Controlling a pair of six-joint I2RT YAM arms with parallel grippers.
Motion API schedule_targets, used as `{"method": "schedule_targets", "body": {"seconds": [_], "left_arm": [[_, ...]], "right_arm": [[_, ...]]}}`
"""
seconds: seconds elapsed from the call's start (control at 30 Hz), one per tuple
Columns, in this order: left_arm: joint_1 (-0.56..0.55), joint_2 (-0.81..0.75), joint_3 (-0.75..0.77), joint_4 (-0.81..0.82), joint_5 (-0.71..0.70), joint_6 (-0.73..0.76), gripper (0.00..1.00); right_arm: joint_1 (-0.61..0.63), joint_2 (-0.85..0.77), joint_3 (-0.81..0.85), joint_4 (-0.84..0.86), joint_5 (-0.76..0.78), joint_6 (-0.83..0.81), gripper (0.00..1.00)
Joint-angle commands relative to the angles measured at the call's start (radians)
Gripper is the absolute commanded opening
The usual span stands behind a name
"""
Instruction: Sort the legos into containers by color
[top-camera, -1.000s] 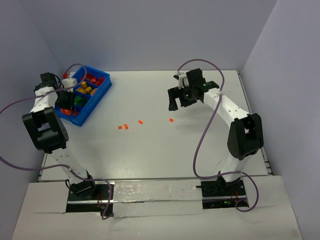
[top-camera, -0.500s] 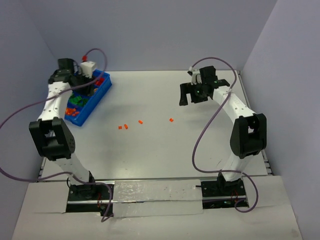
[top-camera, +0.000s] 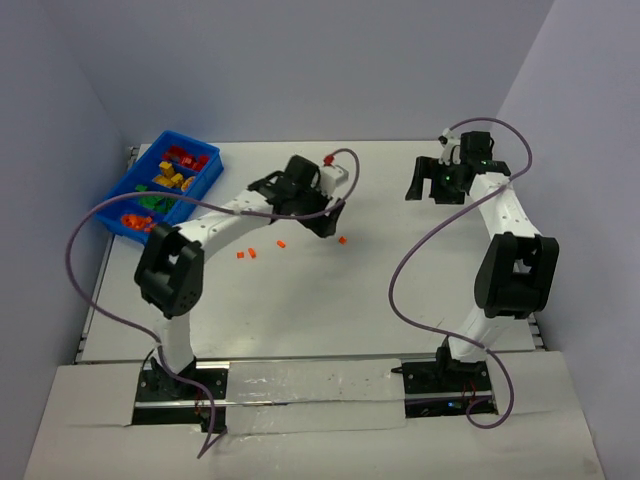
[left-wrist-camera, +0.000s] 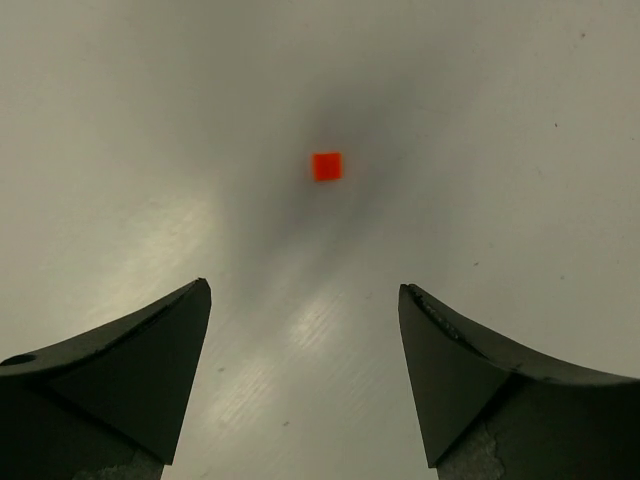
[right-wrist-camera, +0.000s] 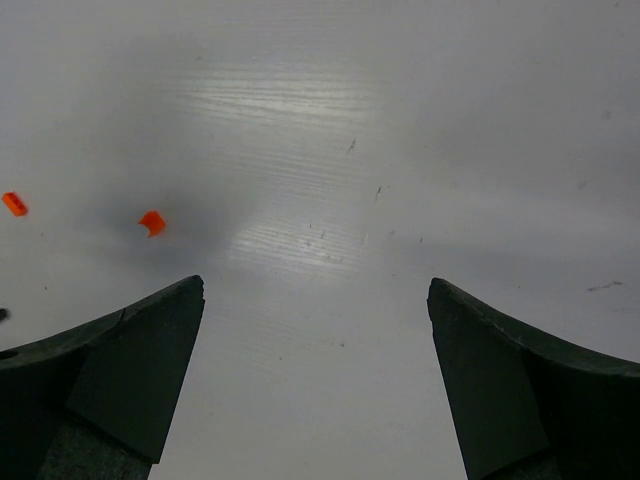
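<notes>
Mid-table, four tiny orange bits (top-camera: 252, 252) lie loose in a ragged row on the table (top-camera: 400, 290). The rightmost bit (left-wrist-camera: 326, 166) sits just ahead of the left gripper (left-wrist-camera: 304, 288), whose jaws stand wide apart with nothing between them. Step in hand, as I judge it, is picking that bit: advance until it is centred between the fingertips, lower until the tips meet the table, and close slowly, since so small a piece may skid or flip out. Farther off, the blue bin (top-camera: 190, 205) at the far left holds red, yellow, green and orange legos (top-camera: 170, 178) in its compartments, and the right gripper (right-wrist-camera: 316, 285) hangs at the far right, fully spread and empty.
</notes>
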Motion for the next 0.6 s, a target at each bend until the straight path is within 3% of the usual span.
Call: {"method": "schedule_targets", "body": {"seconds": [0.0,0.3,0.57], "left_arm": [[-0.052,0.081,0.055,0.057,-0.061,-0.119,0.84],[-0.124,0.259,0.186,0.065,-0.181,-0.135,0.76],[-0.125,0.362,0.242,0.083,-0.175,-0.112,0.68]], "right_arm": [[-0.013,-0.062,-0.003,-0.001,-0.030,0.011,1.00],[-0.021,-0.065,0.005,-0.005,-0.040,0.014,1.00],[-0.023,-0.070,-0.006,-0.006,-0.040,0.011,1.00]]}}
